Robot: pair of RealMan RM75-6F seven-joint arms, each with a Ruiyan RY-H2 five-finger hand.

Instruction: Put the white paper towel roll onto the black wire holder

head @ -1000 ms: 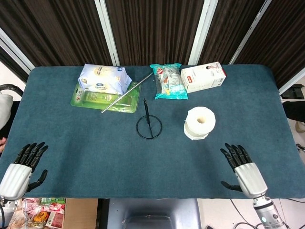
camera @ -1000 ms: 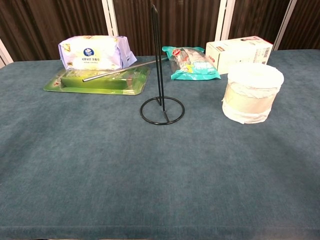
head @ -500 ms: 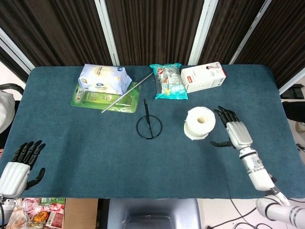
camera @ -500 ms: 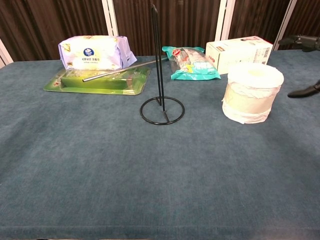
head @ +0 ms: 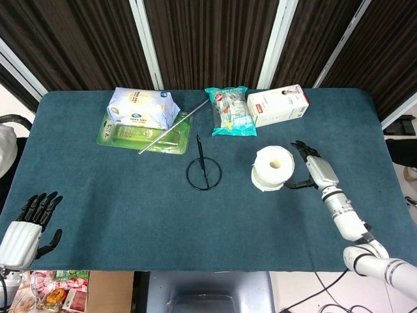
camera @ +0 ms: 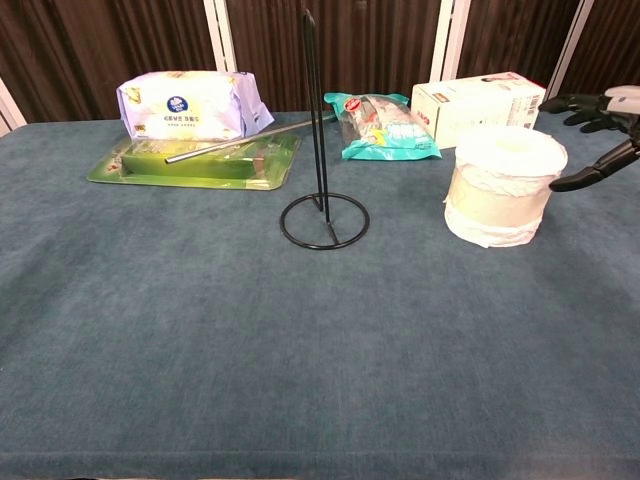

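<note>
Head view shows the white paper towel roll [head: 273, 168] standing upright on the blue table [head: 117, 195], right of the black wire holder [head: 203, 168]. The right hand [head: 311, 171] sits just beside the roll, fingers spread, holding nothing. The left hand [head: 29, 225] hovers above the table's near-left corner, fingers apart and empty.

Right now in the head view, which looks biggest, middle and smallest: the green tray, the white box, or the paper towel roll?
1. Green tray, partly hidden under a wipes pack, looks largest.
2. White box.
3. White paper towel roll. Box and roll look close in size, so their order is unsure.
</note>
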